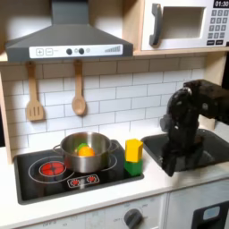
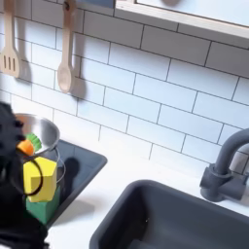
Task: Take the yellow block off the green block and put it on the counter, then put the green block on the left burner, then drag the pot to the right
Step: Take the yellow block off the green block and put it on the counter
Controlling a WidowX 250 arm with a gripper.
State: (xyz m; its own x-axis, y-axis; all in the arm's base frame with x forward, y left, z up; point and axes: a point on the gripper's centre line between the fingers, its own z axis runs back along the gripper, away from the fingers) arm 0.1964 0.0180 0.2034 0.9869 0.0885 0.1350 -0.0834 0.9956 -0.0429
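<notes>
In the first exterior view the gripper [image 1: 170,164] hangs low at four o'clock from the block stack, over the sink's [image 1: 183,148] near edge; its fingers blur into the dark arm, so I cannot tell whether it is parted or clenched, and nothing is seen in it. One yellow block [image 1: 133,149] stands upright, long axis vertical, squarely on one green block [image 1: 132,166], the pair at the stovetop's [image 1: 36,183] right edge, where it meets the white counter [image 1: 161,183]. At nine o'clock from the stack, just beside it, sits one silver pot [image 1: 87,152] on the stovetop, holding one orange toy carrot with a green top. Farther back, two wooden utensils hang on the tiled wall. In the second exterior view a dark blurred shape [image 2: 12,185] partly covers the stack. Microwave keypad markings are unreadable.
</notes>
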